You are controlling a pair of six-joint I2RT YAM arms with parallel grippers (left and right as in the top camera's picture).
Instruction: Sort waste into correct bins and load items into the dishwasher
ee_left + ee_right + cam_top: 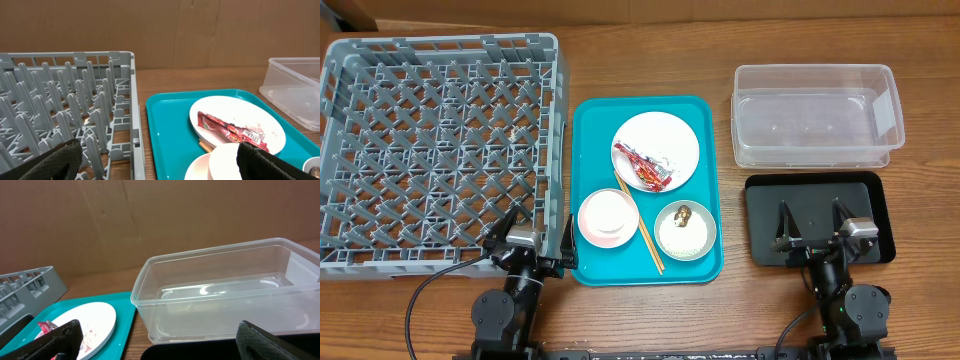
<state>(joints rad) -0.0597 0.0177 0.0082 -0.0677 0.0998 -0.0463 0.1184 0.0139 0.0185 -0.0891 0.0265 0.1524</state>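
Note:
On a teal tray (595, 150) lie a white plate (672, 138) bearing a red wrapper (645, 168), a pink bowl (586, 222) with a white cup (608, 212) in it, a pale bowl (670, 238) holding rice and brown food bits (684, 214), and chopsticks (648, 240). The grey dish rack (440, 150) stands left and holds nothing. At right are the clear tub (815, 115) and the black tray (810, 195). My left gripper (536, 233) hangs open between the rack's corner and the teal tray. Over the black tray, my right gripper (812, 225) is open. Neither holds anything.
A brown cardboard wall (200, 30) closes off the back of the wooden table (720, 320). In the left wrist view the rack's wall (132, 100) and the wrapper (230, 131) lie ahead; in the right wrist view the tub (225, 295) is close in front.

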